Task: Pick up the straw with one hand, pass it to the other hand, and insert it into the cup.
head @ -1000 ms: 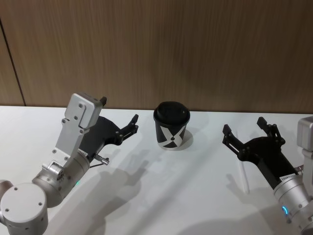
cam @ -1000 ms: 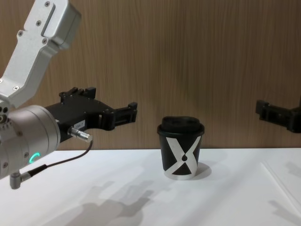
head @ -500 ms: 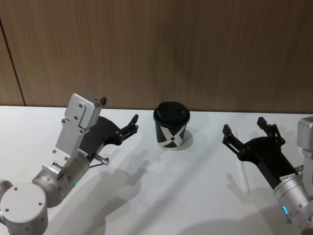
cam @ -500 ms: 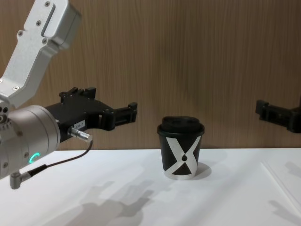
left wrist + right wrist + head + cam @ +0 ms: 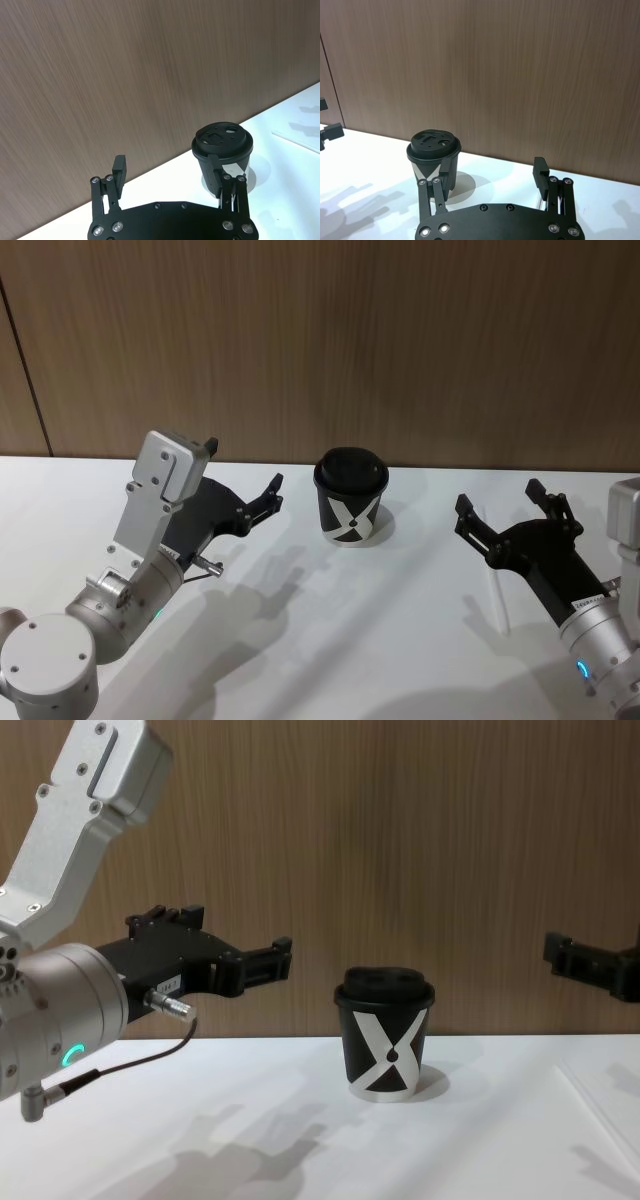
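There is one black paper cup [image 5: 351, 502], capped by one domed lid [image 5: 350, 470], and one white straw [image 5: 498, 605]. Two grippers are counted, the left gripper [image 5: 243, 464] and the right gripper [image 5: 498, 495], each with two fingers [image 5: 268, 493], four altogether. One white surface [image 5: 380, 640] lies under them, with one wooden wall [image 5: 350, 340] behind.

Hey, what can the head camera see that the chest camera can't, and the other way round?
Head view: the straw lying flat on the table, under the open right gripper. Chest view: heights from the side, with both grippers hanging at about the level of the cup's lid. Both: the lidded cup and the open left gripper beside it.
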Motion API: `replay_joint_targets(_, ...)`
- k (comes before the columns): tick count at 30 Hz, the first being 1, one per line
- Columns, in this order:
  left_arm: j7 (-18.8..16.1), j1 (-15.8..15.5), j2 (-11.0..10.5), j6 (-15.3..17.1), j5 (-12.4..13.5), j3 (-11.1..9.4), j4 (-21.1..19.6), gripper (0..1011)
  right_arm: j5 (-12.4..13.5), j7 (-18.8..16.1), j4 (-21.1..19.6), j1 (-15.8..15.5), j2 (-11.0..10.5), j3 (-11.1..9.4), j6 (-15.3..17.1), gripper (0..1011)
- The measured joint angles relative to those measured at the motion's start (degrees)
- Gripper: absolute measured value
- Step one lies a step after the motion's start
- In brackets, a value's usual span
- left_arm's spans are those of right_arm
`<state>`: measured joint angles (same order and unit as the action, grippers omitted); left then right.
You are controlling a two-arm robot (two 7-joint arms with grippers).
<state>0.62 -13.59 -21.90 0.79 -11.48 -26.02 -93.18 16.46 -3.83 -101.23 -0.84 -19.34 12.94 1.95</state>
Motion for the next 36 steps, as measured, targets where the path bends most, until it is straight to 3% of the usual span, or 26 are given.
replay_joint_targets(26, 0.00, 0.00, 0.00, 0.00, 0.00, 0.00, 0.00, 1002, 0.01, -0.17, 0.00, -0.01, -0.10, -0.10, 0.08, 1001)
replay_joint_targets(36, 0.00, 0.00, 0.00, 0.00, 0.00, 0.00, 0.00, 1002, 0.88, -1.73, 0.29, -0.14, -1.24, -1.16, 2.28, 1001)
